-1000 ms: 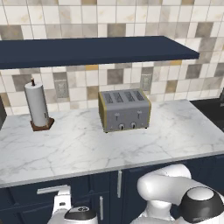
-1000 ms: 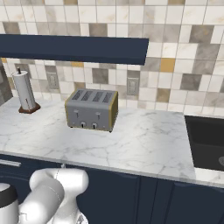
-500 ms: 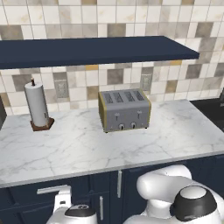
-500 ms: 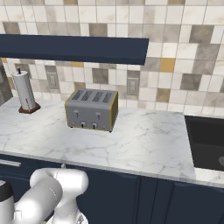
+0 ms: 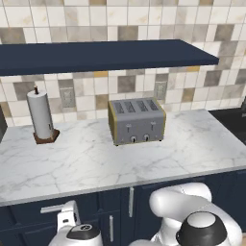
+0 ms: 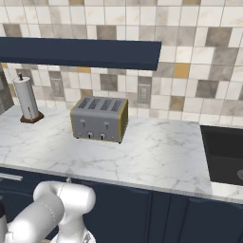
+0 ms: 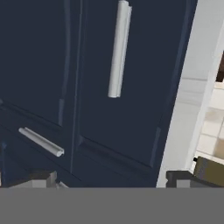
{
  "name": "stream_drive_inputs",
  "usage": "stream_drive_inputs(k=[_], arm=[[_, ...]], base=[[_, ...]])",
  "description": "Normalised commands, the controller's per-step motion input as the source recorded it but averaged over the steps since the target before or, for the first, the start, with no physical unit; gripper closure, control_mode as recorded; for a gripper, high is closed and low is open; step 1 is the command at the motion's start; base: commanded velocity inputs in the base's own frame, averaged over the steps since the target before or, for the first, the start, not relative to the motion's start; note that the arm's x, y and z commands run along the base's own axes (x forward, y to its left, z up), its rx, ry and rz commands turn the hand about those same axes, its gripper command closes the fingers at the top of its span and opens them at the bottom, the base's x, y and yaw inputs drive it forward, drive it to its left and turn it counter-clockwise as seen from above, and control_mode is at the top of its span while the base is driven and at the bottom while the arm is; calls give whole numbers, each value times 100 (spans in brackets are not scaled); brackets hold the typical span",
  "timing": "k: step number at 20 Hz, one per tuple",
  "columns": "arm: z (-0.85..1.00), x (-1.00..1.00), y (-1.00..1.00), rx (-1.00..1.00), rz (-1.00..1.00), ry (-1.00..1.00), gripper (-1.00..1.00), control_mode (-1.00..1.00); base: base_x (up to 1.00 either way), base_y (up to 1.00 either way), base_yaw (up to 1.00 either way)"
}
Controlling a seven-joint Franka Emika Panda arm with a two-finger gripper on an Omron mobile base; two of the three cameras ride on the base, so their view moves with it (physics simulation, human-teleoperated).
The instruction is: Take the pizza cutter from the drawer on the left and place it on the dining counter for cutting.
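Reaching low toward the closed drawer (image 7: 127, 65) looks like the step in hand: in the hand view its navy front with the silver bar handle (image 7: 118, 49) sits on the left, well apart from the gripper (image 7: 109, 181), whose fingers (image 7: 177, 178) stand spread wide and grasp nothing. Next, I judge, the hand must close the gap, line its fingers across that bar, clench and pull the drawer out. Whatever the drawer holds, including the pizza cutter, is hidden behind its shut front.
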Motion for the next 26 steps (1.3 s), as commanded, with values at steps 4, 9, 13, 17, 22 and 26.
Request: stream_drive_inputs(k=[4, 9, 13, 17, 22, 26], arm=[[-1, 25, 7, -3, 0, -6, -100, -100], [-7, 28, 3, 0, 0, -18, -100, -100], [-24, 21, 1, 0, 0, -5, -100, -100], [-33, 16, 14, 0, 0, -5, -100, -100], [-13, 28, 12, 0, 0, -15, -100, -100], [-17, 26, 13, 0, 0, -11, -100, -100]], base=[[0, 0, 0], [0, 0, 0], [0, 0, 0], [0, 0, 0], [0, 0, 0], [0, 0, 0]])
